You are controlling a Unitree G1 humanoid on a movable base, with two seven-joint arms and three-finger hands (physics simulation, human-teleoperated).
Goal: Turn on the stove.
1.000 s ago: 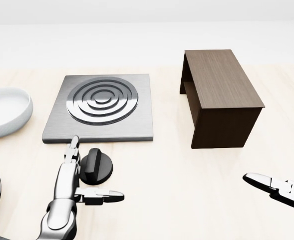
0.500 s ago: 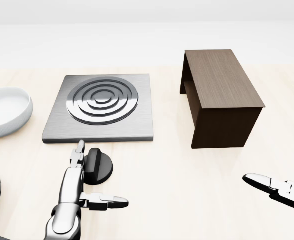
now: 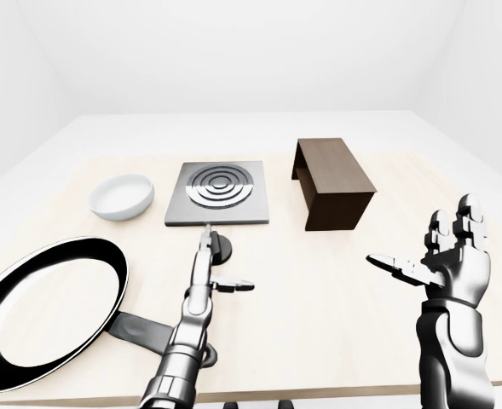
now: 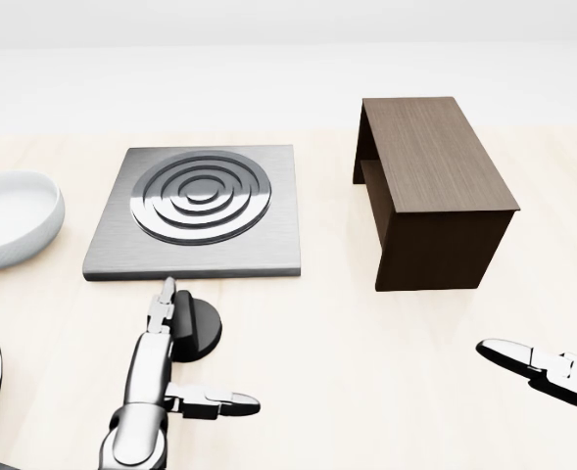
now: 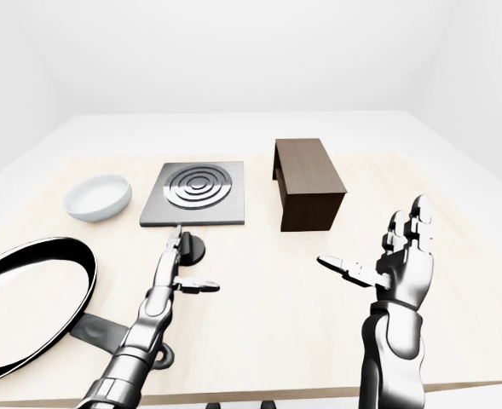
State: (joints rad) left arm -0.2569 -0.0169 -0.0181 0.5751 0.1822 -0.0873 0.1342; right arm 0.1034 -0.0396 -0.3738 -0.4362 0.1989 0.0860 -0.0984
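The robot's left hand [image 4: 170,367] reaches across the pale wooden surface [image 4: 317,343] with its fingers spread and grasping nothing. Its long fingers [image 4: 161,308] point toward the top of the head view, and their tips lie over the left edge of the black stove knob [image 4: 198,328]; whether they actually touch it cannot be told. The thumb juts out to the right, well below the knob.

Just beyond the fingertips, toward the top of the head view, sits the stove [image 4: 198,211], a square grey metal plate with a ring-patterned burner in its middle. The knob lies between the hand and the stove's near edge, on the surface and apart from the plate.

To the left of the left hand, and farther up, is a white bowl [image 3: 121,196]. Closer in on that same side rests a large black frying pan [image 3: 50,307] with a bright rim, whose handle runs under the left forearm in the left-eye view.

The right hand [image 3: 447,260] is raised well off to the right, palm inward, its fingers upright and released and its thumb pointing left, holding nothing. Up and to the left of it, between it and the stove, stands a dark brown wooden box [image 4: 430,191], open at one side.
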